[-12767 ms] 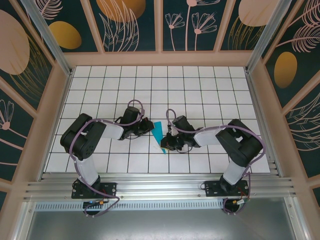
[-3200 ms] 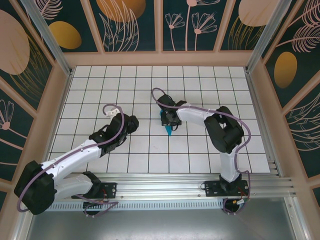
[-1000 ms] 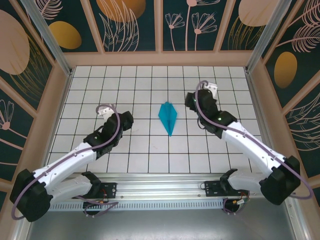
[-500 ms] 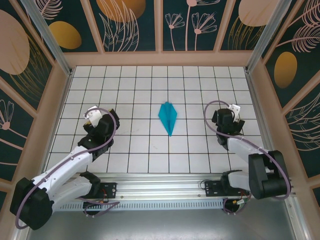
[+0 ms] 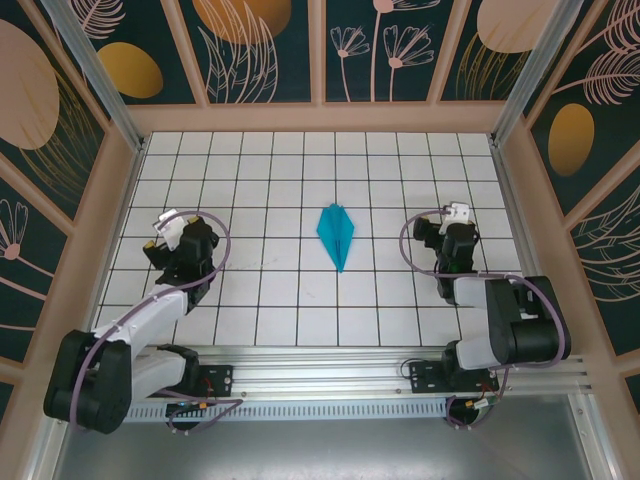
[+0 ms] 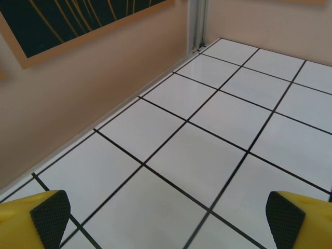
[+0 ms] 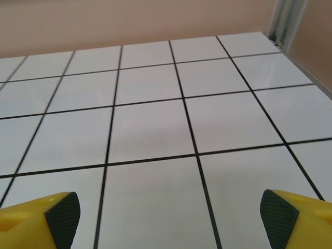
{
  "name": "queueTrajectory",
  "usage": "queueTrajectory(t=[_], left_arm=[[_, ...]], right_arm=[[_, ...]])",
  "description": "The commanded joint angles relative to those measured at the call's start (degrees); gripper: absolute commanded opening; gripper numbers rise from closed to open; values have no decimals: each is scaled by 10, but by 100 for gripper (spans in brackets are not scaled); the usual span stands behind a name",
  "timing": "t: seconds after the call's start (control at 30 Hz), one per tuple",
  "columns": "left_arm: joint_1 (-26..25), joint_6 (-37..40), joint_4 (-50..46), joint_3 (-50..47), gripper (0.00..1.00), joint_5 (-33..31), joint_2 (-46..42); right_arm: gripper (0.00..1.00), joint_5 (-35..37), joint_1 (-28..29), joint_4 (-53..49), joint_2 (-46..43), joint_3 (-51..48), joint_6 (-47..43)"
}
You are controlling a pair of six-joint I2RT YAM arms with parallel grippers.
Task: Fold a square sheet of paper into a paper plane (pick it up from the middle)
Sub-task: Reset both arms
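Across the tabletop [image 5: 250, 170] both arms have drawn back toward their bases. The left hand [image 6: 167, 212] and right hand [image 7: 171, 211] are spread wide and hold nothing. The paper plane [image 5: 337, 234] lies alone mid-grid, well apart from both — folding looks finished.

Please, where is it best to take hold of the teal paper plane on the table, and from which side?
Probably its middle, along the centre crease, coming straight from above: the paper plane lies flat on the table, long axis running near to far, so the grip should close across its narrow width.
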Motion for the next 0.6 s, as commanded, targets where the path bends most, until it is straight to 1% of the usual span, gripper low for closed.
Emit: queueTrajectory(t=[0.0,0.03,0.1,0.13,0.2,0.27,0.33,0.37,0.4,0.43,0.5,0.53,0.57], left_arm=[[19,76,143,-15,98,14,28],[26,86,157,-17,98,24,41],[33,86,181,-23,98,27,60],[36,86,208,-33,98,33,69],[41,96,278,-59,99,60,83],[44,115,344,-76,98,81,104],[47,128,360,-75,98,74,115],[47,130,393,-84,99,66,117],[52,136,448,-102,98,74,118],[62,141,481,-115,98,94,119],[86,142,496,-116,99,132,128],[102,135,510,-121,98,152,134],[116,121,524,-129,99,178,137]], right_arm=[[92,-57,-10,52,-10,-9,-25],[92,-57,-10,55,-11,-11,-26],[92,-57,-10,61,-15,-16,-26],[92,-57,-14,66,-16,-19,-22],[93,-78,-28,74,-18,-23,-25],[93,-63,-37,81,-12,-21,-36],[93,-82,-61,81,-11,-20,-10],[93,-88,-70,91,-10,-23,2],[94,-100,-80,130,-2,-38,15],[95,-102,-85,193,22,-59,24],[96,-96,-84,300,88,-78,27],[97,-84,-82,237,72,-60,30],[97,-86,-81,207,67,-49,27]])
